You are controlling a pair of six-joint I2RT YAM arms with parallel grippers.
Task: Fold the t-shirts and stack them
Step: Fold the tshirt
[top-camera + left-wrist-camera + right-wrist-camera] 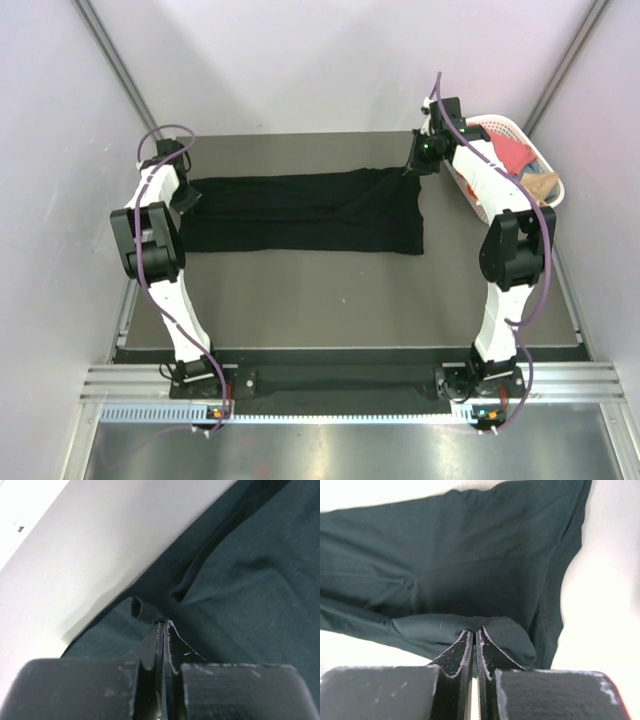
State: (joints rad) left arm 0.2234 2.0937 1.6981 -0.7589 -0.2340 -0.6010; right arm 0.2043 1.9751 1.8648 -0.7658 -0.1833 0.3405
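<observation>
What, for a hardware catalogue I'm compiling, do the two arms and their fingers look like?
Both the left arm and right arm have white links with bulky black joint housings, and a purple cable loops along each. The fingers are matte black, tapering blades with pale scuffs along their edges.

Top view high and rear, facing down, wrist views close-up (nearly touching), all sharing the black t-shirt

At the upper right of the top view, the right arm covers part of the white basket, and the clothes in it are too small to tell apart. The black t-shirt runs off the edges of both wrist views. Its left end hides under the left pincer.
</observation>
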